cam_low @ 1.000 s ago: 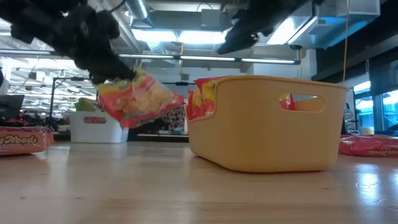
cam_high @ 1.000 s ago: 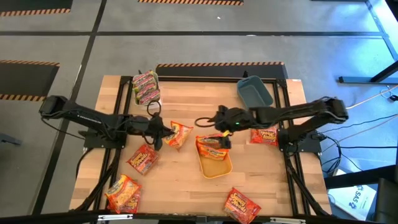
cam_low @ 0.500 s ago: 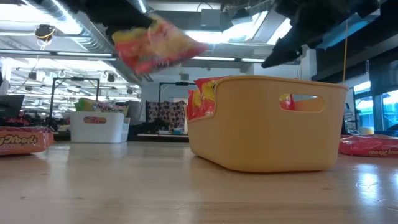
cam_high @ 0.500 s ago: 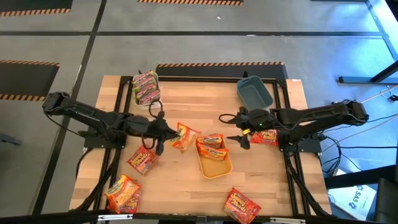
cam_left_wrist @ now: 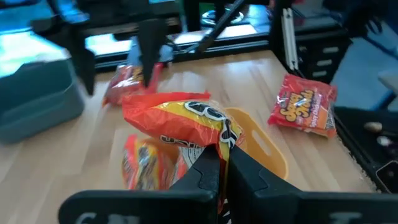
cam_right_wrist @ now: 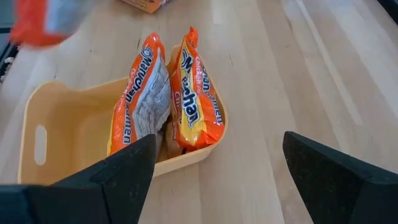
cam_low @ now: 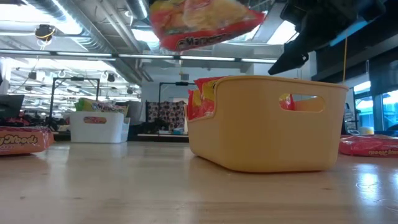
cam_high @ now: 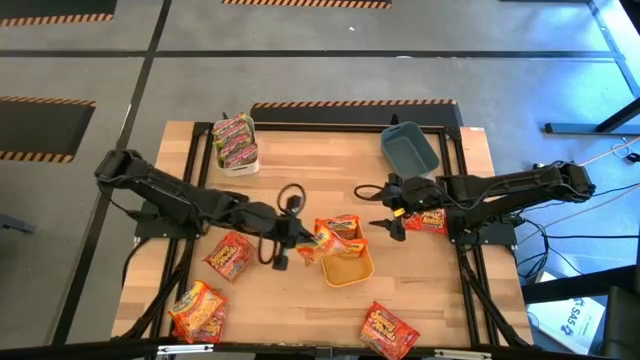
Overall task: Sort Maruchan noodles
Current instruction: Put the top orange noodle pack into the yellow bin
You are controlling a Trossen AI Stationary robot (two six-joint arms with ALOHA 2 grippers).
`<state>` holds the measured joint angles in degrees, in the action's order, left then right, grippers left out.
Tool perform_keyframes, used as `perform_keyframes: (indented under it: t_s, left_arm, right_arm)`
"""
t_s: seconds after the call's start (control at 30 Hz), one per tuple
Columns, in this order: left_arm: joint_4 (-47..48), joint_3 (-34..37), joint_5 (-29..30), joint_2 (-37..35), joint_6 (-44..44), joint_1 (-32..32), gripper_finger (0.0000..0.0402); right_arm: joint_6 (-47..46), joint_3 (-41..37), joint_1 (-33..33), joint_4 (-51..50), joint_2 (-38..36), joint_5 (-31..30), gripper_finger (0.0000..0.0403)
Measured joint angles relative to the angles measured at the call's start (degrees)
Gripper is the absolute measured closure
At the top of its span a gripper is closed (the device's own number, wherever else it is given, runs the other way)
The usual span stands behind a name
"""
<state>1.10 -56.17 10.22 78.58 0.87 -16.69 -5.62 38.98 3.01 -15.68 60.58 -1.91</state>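
An orange-yellow Maruchan packet [cam_high: 327, 239] hangs over the left rim of the yellow bin [cam_high: 350, 270], with my left gripper [cam_high: 306, 244] shut on it. In the low view the packet [cam_low: 199, 22] is well above the bin [cam_low: 267, 124]. Two more orange packets [cam_right_wrist: 168, 99] stand on edge inside the bin, leaning at its far end. My right gripper [cam_high: 373, 208] hovers open to the right of the bin, with nothing between its fingers [cam_right_wrist: 118, 174]. Red packets [cam_high: 230, 256] lie flat on the table. My left gripper pinches the packet's end edge [cam_left_wrist: 219, 138] between its two fingers. The fingers come from the table's left, slanting slightly down. The packet sticks out ahead of them, roughly level and lifted clear above the bin's rim.
A white bin [cam_high: 236, 142] with green-pink packets stands at the far left, a blue bin [cam_high: 410, 148] at the far right. Further red packets lie near the right arm [cam_high: 425, 219], at the near left [cam_high: 198, 310] and near the front edge [cam_high: 388, 330].
My left gripper has carried the orange-yellow packet up and toward the table's right, from beside the yellow bin to above its left rim, rolling as it went. My right gripper has drawn back from over the bin toward the right edge, staying open.
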Motion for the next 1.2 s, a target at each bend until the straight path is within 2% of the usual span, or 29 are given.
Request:
perform_keyframes:
  t_s: [0.13, 0.33, 0.6, 0.97, 1.2]
  left_arm:
    - [-0.3, -4.78, -2.18, 5.81, -6.48, 0.0, 0.0398]
    - [-0.38, -10.6, -2.35, 13.84, -14.81, 0.04, 0.0398]
    - [-0.31, -14.34, -2.23, 21.33, -20.57, 0.72, 0.0397]
    - [3.23, -14.38, -0.75, 24.31, -20.62, 3.96, 0.0397]
    - [-0.86, -14.38, -0.74, 24.31, -24.63, 4.78, 0.0397]
  right_arm:
    - [-0.03, 0.0, 0.0, -0.8, 0.0, 0.0, 0.0071]
    - [-0.06, -0.02, 0.0, -1.02, 0.0, 0.0, 0.0071]
    - [-0.06, -0.02, 0.0, -1.29, 0.02, 0.0, 0.0071]
    - [-0.08, -0.02, 0.0, -1.29, 0.04, 0.02, 0.0071]
    - [-0.1, -0.04, 0.0, -1.26, 0.04, 0.02, 0.0071]
